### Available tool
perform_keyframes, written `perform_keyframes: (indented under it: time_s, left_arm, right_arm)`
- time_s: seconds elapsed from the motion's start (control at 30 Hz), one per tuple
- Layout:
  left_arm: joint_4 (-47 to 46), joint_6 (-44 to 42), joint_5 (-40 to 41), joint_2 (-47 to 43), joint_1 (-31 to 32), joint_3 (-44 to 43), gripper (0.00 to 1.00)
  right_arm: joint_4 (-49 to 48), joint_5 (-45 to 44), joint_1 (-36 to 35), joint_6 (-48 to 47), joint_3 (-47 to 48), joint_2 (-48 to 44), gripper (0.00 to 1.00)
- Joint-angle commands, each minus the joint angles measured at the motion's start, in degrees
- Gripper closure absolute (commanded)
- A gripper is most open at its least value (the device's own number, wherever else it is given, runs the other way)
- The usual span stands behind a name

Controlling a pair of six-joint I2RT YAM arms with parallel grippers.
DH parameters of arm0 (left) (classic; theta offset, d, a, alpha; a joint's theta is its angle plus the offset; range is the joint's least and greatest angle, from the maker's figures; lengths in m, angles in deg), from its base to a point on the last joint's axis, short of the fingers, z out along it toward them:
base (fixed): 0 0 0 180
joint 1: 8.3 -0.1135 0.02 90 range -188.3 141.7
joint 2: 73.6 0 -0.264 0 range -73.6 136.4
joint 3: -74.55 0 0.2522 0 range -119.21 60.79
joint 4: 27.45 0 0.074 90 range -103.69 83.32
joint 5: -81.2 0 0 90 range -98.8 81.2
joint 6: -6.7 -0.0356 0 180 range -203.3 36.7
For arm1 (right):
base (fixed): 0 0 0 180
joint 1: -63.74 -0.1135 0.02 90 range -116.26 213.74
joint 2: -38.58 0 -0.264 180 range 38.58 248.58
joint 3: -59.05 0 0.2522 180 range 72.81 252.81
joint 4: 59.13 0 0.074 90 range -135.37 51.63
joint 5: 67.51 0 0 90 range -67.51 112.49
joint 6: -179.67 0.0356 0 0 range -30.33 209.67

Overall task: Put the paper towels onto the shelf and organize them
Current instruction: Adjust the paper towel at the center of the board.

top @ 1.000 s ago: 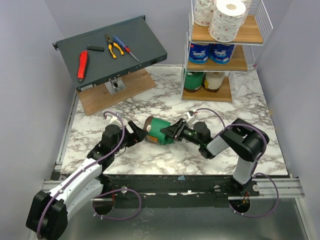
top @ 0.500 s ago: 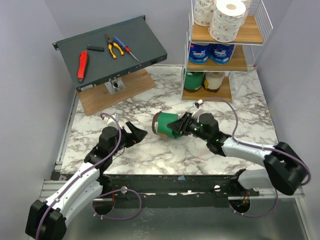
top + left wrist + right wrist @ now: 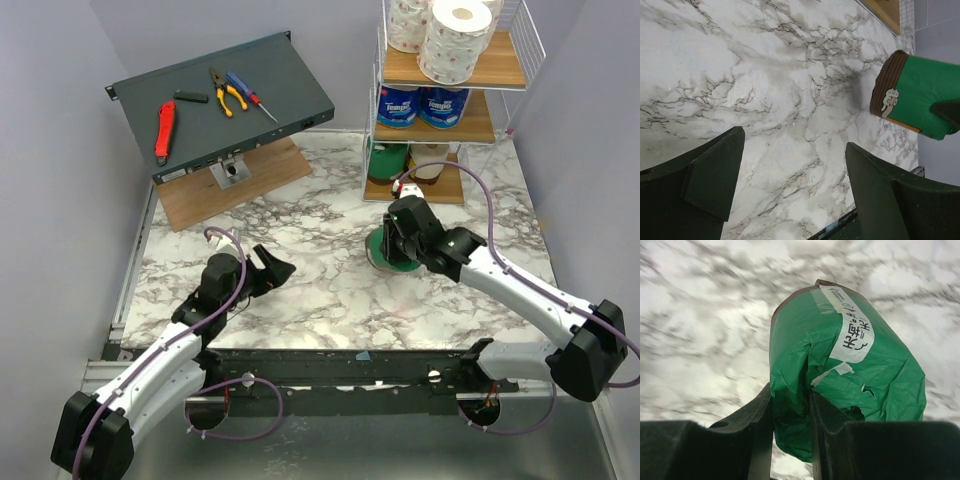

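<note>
Over veined marble (image 3: 330,300), crinkled green cylindrical roll (image 3: 865,385).

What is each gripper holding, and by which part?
The right gripper pinches the green roll by a fold of its wrapper; the left gripper, jaws open, holds nothing.

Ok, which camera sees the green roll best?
The right wrist view: the green roll fills it, white label showing. The left wrist view shows its brown end; from the top, the right arm hides most of it.
</note>
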Motion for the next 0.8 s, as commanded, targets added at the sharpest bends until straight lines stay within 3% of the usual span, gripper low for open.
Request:
perform_keyframes:
  time_s: [0.0, 0.23, 0.57, 0.77]
  left_arm:
    - [-3.2, 0.5, -1.6, 0.9, 0.4, 1.2, 0.16]
    - [-3.6, 0.7, -2.5, 0.9, 0.4, 1.4, 0.16]
    - [-5.1, 1.0, -3.7, 2.1, 0.4, 1.7, 0.16]
    - [-6.3, 1.4, -4.3, 3.0, 0.4, 2.2, 0.16]
  right_arm:
    - [15.2, -6.3, -0.7, -5.4, 4.5, 2.5, 0.74]
    - [20.8, -10.4, -0.9, -8.1, 7.9, 6.1, 0.74]
    - [18.6, -8.0, -1.0, -8.4, 5.6, 8.4, 0.74]
    - [18.4, -6.9, -1.0, -7.1, 5.4, 9.4, 0.65]
